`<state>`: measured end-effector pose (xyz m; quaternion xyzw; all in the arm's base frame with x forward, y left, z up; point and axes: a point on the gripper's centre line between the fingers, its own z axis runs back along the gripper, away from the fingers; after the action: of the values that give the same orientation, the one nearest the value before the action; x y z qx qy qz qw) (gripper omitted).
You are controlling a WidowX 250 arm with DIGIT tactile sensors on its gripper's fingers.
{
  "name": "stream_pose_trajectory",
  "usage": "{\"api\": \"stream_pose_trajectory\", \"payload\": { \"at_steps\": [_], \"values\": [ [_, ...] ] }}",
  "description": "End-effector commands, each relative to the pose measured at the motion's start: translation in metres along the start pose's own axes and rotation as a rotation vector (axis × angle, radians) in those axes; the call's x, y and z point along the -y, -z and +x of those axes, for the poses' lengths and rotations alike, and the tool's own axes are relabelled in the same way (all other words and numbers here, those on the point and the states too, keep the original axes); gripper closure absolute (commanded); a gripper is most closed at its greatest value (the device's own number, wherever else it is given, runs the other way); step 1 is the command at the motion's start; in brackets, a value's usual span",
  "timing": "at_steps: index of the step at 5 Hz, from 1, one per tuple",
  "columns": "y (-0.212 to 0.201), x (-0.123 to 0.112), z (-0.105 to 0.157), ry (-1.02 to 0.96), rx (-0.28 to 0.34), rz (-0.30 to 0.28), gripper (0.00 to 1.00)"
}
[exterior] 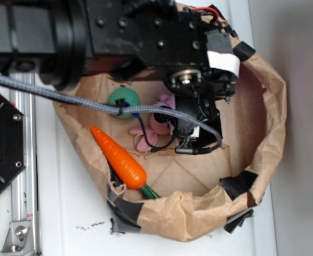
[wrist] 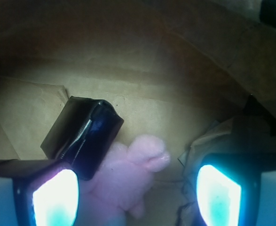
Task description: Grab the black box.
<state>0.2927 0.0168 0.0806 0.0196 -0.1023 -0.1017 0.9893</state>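
The black box (wrist: 81, 136), glossy with a shiny wrapped surface, lies tilted on the brown paper floor at the left of the wrist view. Its lower corner sits just above my left fingertip (wrist: 55, 197). A pink plush bunny (wrist: 138, 169) lies partly under the box, in the gap between my fingers. My gripper (wrist: 138, 190) is open, with the right fingertip (wrist: 217, 195) far over to the right, and it touches nothing that I can see. In the exterior view the gripper (exterior: 191, 133) hangs inside the bag over the bunny (exterior: 148, 136), and the arm hides part of the box.
A crumpled brown paper bag (exterior: 199, 213) with black tape patches (exterior: 239, 184) walls in the space. An orange toy carrot (exterior: 121, 160) lies along its left side, and a green ball (exterior: 124, 98) sits at the back. A grey cable (exterior: 65, 96) crosses above.
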Motion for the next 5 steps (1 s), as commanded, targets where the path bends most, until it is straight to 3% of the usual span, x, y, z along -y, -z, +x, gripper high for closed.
{"api": "stream_pose_trajectory", "payload": {
  "at_steps": [1,2,3,5],
  "values": [
    [-0.031,-0.001,-0.015,-0.004,0.043,0.080,0.00],
    [-0.018,-0.016,-0.012,-0.058,0.001,0.114,0.00],
    [0.003,-0.007,-0.002,-0.049,-0.040,0.132,0.00],
    [0.004,0.007,0.018,-0.058,-0.017,0.066,0.00]
  ]
}}
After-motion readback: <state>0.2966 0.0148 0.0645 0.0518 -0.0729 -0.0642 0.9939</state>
